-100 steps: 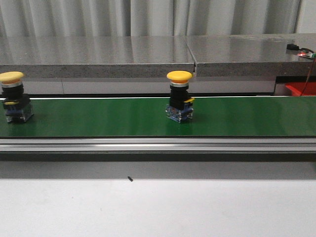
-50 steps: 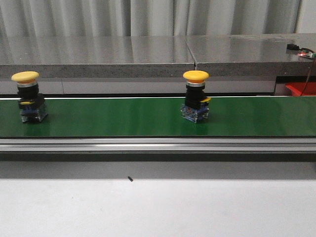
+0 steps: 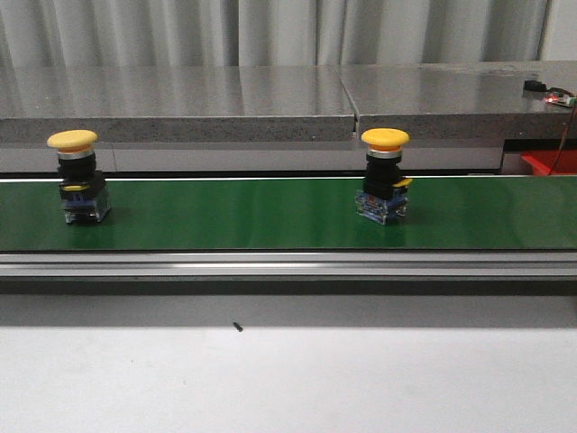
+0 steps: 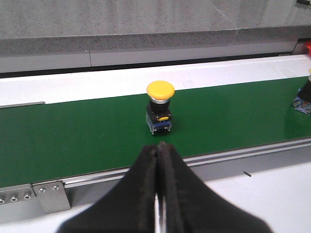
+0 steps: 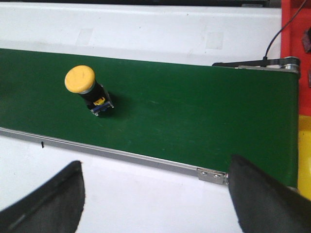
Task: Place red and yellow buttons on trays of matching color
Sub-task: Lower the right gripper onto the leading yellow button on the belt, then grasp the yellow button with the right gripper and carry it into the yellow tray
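Probably light and rigid, the yellow mushroom push-button (image 5: 87,87) upright on the green conveyor belt (image 5: 194,116) is best gripped at its black body, below the smooth cap, by the right gripper (image 5: 155,194), held wide, while the left gripper (image 4: 158,179) is pressed closed on nothing.

Even, diffuse overhead lighting is seen throughout, with soft glare on the grey stone ledge (image 3: 180,104), faint sheen on the green belt (image 3: 270,212), and blurred foreground gripper fingers (image 5: 53,204).

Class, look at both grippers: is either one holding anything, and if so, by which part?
Nothing is held. The left gripper is shut on nothing; the right gripper is open. Both yellow buttons stand untouched on the green belt.
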`<state>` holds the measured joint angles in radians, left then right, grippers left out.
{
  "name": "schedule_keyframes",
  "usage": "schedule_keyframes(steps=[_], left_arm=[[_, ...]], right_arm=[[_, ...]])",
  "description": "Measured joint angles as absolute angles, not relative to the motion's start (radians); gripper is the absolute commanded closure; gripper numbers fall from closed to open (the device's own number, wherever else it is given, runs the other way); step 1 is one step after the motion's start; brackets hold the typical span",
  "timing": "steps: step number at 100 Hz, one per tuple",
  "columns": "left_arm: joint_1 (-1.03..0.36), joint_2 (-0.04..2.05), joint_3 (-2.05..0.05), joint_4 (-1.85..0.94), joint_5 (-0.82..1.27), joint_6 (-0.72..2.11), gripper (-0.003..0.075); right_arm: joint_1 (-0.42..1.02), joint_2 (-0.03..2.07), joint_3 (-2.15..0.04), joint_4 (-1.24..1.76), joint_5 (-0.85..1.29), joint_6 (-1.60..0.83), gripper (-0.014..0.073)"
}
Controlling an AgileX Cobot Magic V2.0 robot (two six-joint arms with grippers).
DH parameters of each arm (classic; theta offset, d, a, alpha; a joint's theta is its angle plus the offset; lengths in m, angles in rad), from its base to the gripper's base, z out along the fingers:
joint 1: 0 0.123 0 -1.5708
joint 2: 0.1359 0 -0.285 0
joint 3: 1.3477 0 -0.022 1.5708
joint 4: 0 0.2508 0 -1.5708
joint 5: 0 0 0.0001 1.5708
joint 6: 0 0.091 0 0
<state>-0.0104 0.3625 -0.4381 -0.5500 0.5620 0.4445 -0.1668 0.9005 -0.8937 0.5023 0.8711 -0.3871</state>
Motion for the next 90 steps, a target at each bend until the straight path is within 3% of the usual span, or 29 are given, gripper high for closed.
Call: schedule_keyframes(steps=[41, 90], left_arm=[[-0.01, 0.362, -0.438, -0.55, 0.562, 0.445, 0.0741], [-0.01, 0.362, -0.438, -0.55, 0.562, 0.445, 0.0741]], right_arm=[[0.028, 1.281, -1.073, 0.389, 0.834, -0.391, -0.0009], [0.177, 1.487, -1.08, 0.354, 0.658, -0.391, -0.0009]])
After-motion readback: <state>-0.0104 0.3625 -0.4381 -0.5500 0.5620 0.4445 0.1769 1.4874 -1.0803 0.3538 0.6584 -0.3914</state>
